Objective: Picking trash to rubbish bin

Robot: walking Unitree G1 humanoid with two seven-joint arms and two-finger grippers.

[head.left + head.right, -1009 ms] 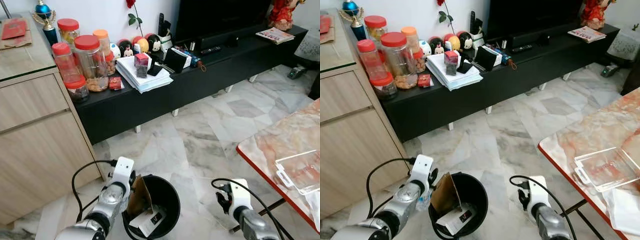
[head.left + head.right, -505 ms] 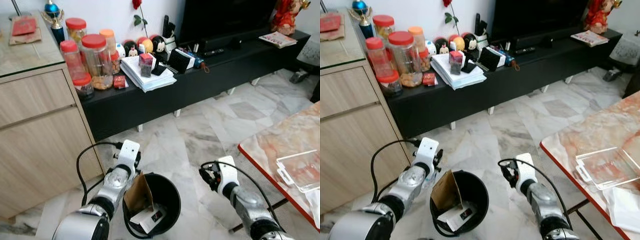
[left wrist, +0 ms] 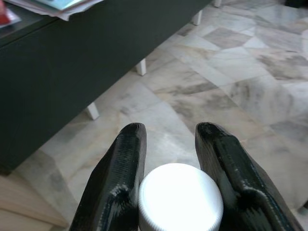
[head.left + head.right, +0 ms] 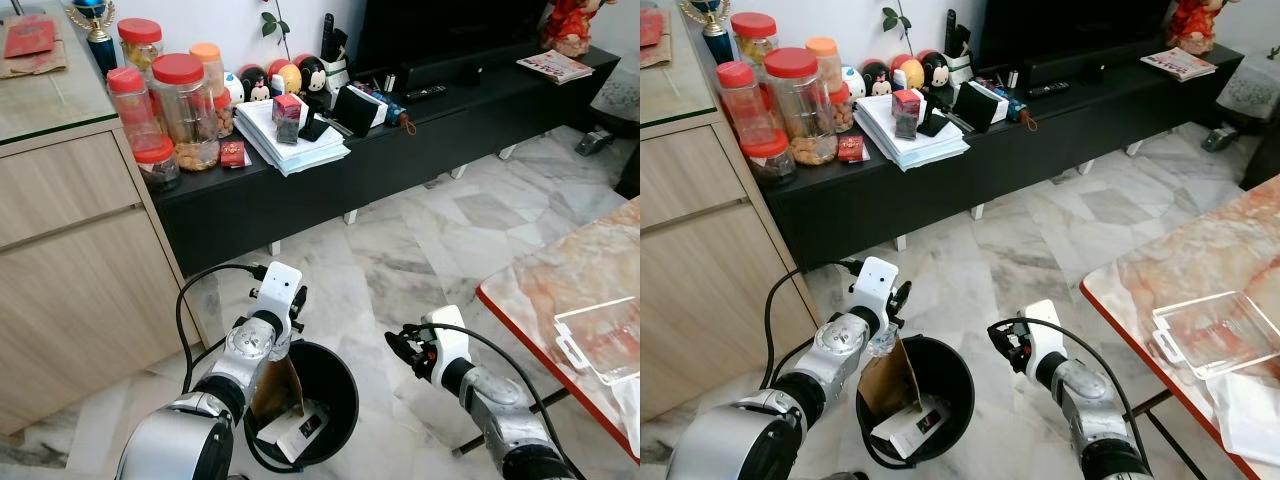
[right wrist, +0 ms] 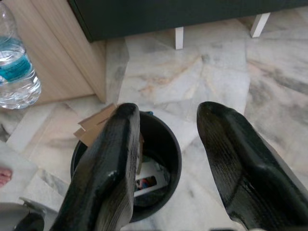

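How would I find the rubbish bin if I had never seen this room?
Start at the long black TV bench against the wall, then look down at the marble floor before it. The rubbish bin is the round black bucket between the robot's two arms, with brown cardboard sticking out of it.

Your left gripper is clamped on a white-capped bottle; your right gripper, raised alongside, is spread empty.

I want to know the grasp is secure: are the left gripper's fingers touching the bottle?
Touching. In the left wrist view both black fingers press against the sides of the bottle's white cap, no gap showing.
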